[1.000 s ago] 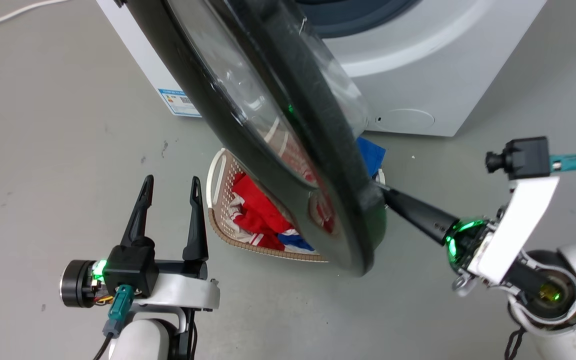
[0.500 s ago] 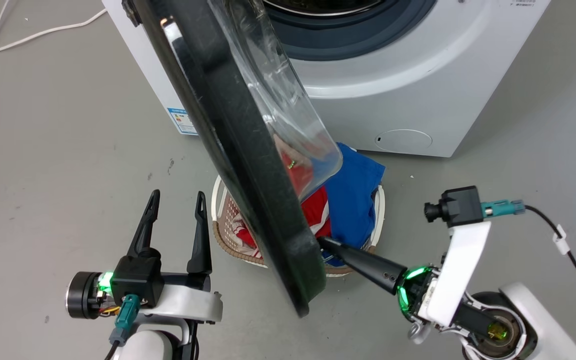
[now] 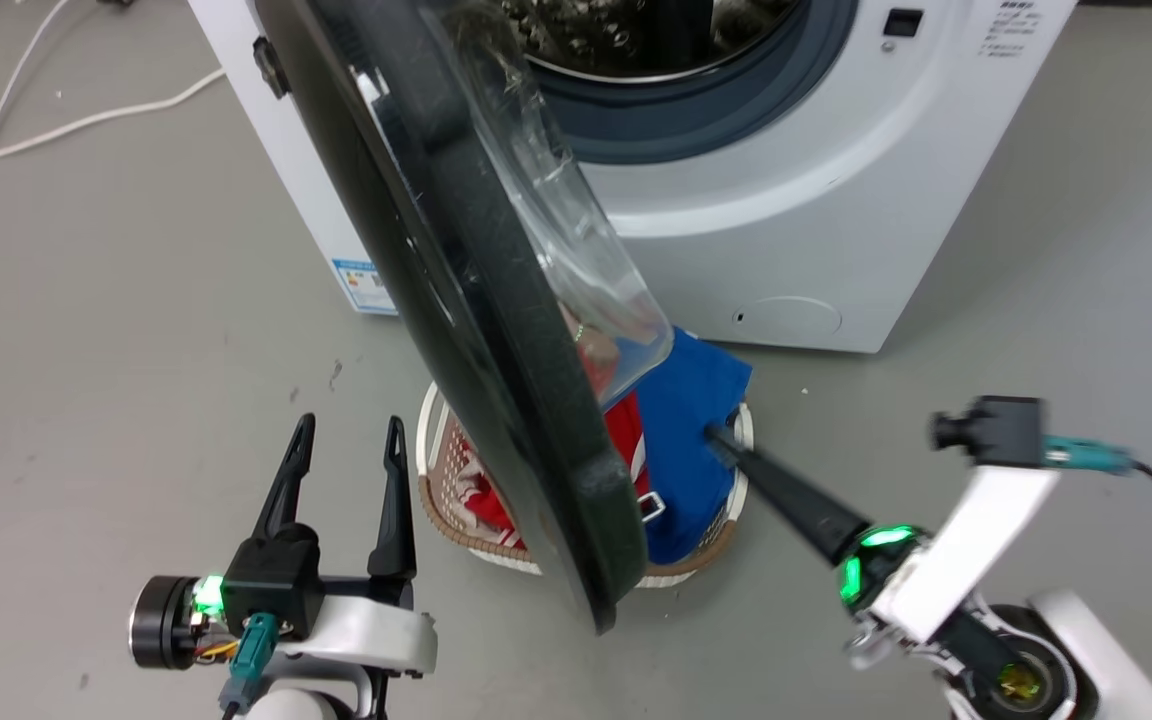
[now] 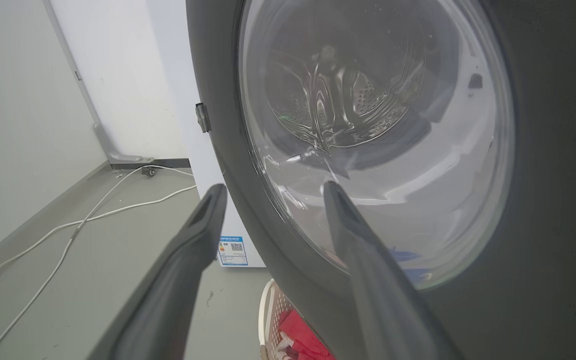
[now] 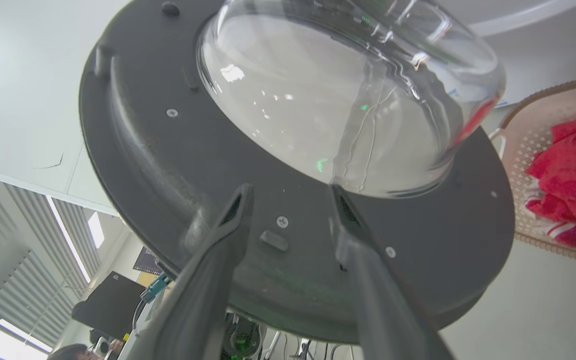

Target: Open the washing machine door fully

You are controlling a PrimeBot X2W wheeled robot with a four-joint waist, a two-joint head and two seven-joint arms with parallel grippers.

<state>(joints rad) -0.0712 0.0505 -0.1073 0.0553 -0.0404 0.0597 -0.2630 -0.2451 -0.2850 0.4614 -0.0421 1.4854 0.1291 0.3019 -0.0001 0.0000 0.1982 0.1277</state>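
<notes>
Left hand upright, right hand slanted leftward, fingers of both apart

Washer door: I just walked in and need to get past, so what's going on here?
A two-armed robot is opening the door of the washer. The door stands swung well out, edge-on to the head camera, and a basket sits below it. The right gripper, open, is on the door's inner side, pointing at it. The left gripper, open, hovers by the outer face. Neither is gripping the door.
</notes>
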